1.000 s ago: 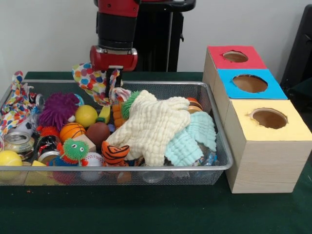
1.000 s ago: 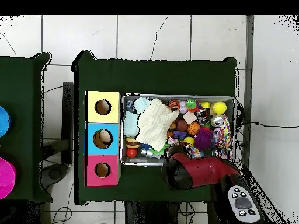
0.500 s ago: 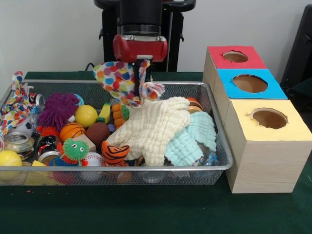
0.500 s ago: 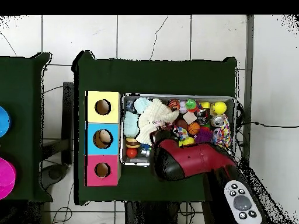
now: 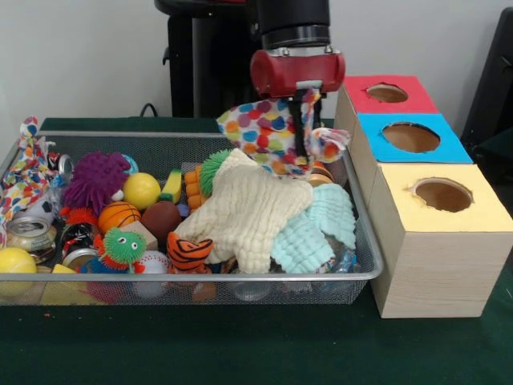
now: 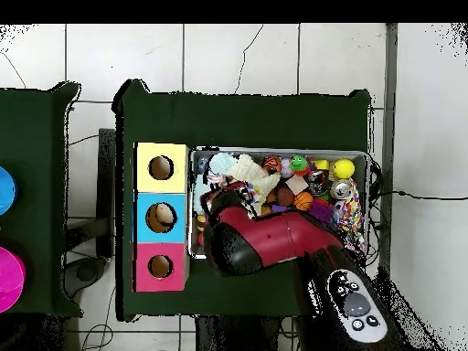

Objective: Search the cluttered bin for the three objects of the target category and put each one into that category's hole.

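Landmark: the wire-mesh bin (image 5: 264, 277) on the green counter (image 5: 240, 345).

Nearest the camera, inside the bin's front rim: an orange tiger-striped ball (image 5: 189, 250), a green spiky toy with eyes (image 5: 124, 245), a yellow ball (image 5: 14, 260) at the front left corner, and a tin can (image 5: 29, 233) just behind that ball.

Mid-bin: a cream waffle cloth (image 5: 248, 210) is spread over the centre, and a mint-green waffle cloth (image 5: 317, 224) lies touching its right side, toward the bin's right wall. To the left of the cream cloth sit a small basketball (image 5: 119, 215), a brown ball (image 5: 161, 218), a yellow-green ball (image 5: 142, 190) and a purple spiky ball (image 5: 97, 180).

At the bin's left end a second polka-dot cloth (image 5: 24, 172) drapes over the rim.

Just right of the bin stands the wooden box, with the yellow-topped hole (image 5: 442, 194) closest, then the blue-topped hole (image 5: 410, 136), and the red-topped hole (image 5: 386, 92) farthest.

Above the bin's far right part hangs the tool (image 5: 303, 120), closed on a polka-dot cloth (image 5: 268, 132). The cloth touches the cream cloth, its lower edge just over the bin's back right corner, left of the red-topped hole. In the overhead view the red arm (image 6: 274, 239) covers the bin's box-side half.
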Controlling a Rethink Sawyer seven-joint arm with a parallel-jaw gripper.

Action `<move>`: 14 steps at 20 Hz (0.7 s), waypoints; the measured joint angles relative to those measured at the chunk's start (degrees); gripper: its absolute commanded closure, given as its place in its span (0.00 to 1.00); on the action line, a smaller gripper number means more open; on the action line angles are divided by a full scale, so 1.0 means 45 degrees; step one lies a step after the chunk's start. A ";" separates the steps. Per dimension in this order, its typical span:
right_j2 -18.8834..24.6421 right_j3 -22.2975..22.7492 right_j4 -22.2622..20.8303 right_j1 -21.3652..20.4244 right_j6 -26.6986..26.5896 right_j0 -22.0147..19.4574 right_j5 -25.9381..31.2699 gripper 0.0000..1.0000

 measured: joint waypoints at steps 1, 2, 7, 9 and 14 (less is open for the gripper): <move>-0.0002 0.0035 0.0104 0.0029 0.0005 0.0148 -0.0225 1.00; 0.0000 0.0061 0.0191 0.0055 0.0005 0.0264 -0.0429 1.00; 0.0002 0.0133 0.0825 0.0313 0.0008 0.0873 -0.1575 1.00; 0.0000 0.0136 0.1214 0.0545 0.0042 0.1182 -0.2155 1.00; 0.0009 0.0173 0.1940 0.0865 0.0050 0.1633 -0.2775 1.00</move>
